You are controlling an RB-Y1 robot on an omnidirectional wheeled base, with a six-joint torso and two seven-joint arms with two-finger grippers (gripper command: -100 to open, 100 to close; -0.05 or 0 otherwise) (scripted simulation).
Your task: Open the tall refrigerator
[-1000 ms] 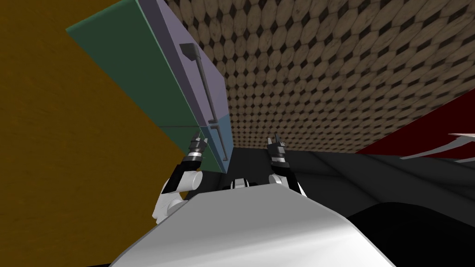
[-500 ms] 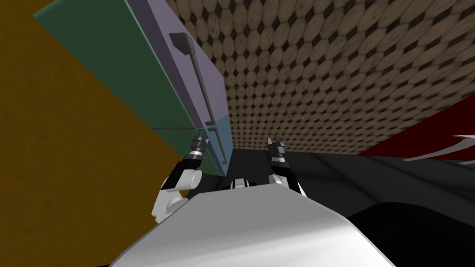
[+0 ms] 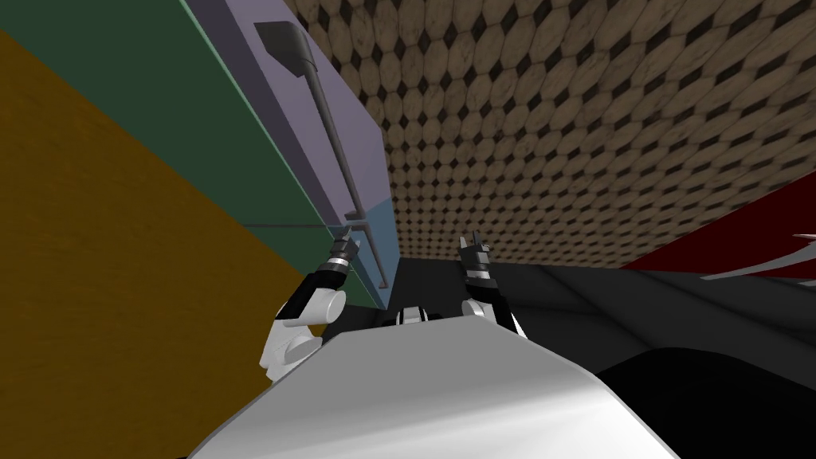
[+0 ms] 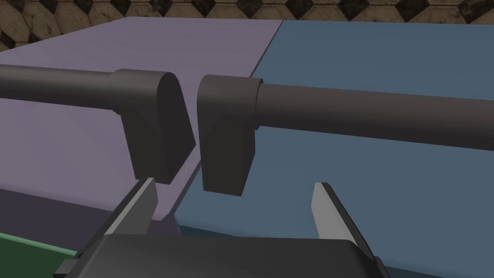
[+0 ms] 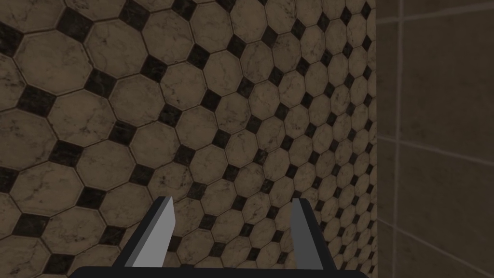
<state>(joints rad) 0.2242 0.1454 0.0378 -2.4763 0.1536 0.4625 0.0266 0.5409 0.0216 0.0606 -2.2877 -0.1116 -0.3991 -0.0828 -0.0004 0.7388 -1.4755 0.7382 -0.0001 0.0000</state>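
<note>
The tall refrigerator (image 3: pixel 239 135) has a green side, a lavender upper door (image 3: pixel 351 135) and a blue lower door (image 3: pixel 381 231). Each door carries a dark bar handle. The upper handle (image 4: pixel 58 89) and the lower handle (image 4: pixel 366 116) end in brackets that nearly meet at the seam between the doors. My left gripper (image 3: pixel 344 237) stands open just short of those two brackets, its fingertips (image 4: pixel 140 202) to either side of the seam and touching nothing. My right gripper (image 3: pixel 473 239) hangs to the right of the refrigerator, open (image 5: pixel 230 227) and with nothing between its fingers.
A flat ochre-brown surface (image 3: pixel 96 303) runs along the refrigerator's green side on my left. Brown octagon tiles (image 3: pixel 574 119) spread to the right of the doors. A dark red surface (image 3: pixel 741 231) lies at the far right, with a black area (image 3: pixel 637 319) below it.
I have moved closer: the refrigerator has grown and slid up and left in the head view. My left gripper now sits nearer the handles' meeting point. The right arm holds its pose.
</note>
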